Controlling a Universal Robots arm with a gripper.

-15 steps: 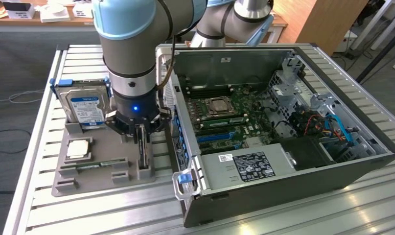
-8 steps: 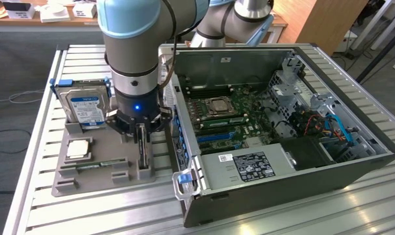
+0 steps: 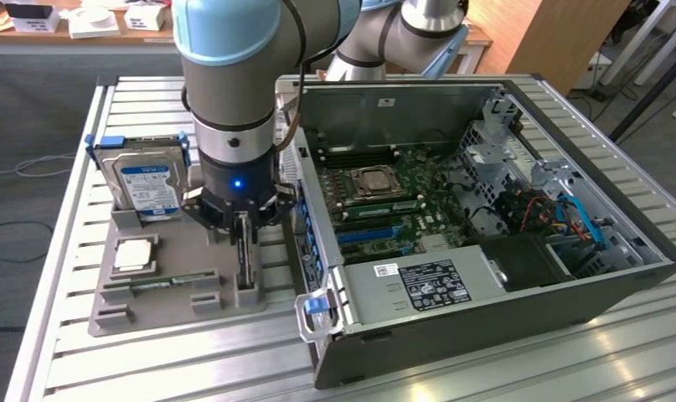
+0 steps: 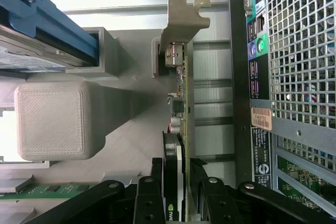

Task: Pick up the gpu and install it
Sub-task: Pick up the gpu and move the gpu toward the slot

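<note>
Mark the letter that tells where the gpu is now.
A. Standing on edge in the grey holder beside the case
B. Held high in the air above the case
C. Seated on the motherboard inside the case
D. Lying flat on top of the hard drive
A: the gpu stands on edge in a slot of the grey holder, outside the computer case, with the pincer directly over it.

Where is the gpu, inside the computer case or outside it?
Outside: the gpu stands on edge in the grey tray beside the open case.
</note>
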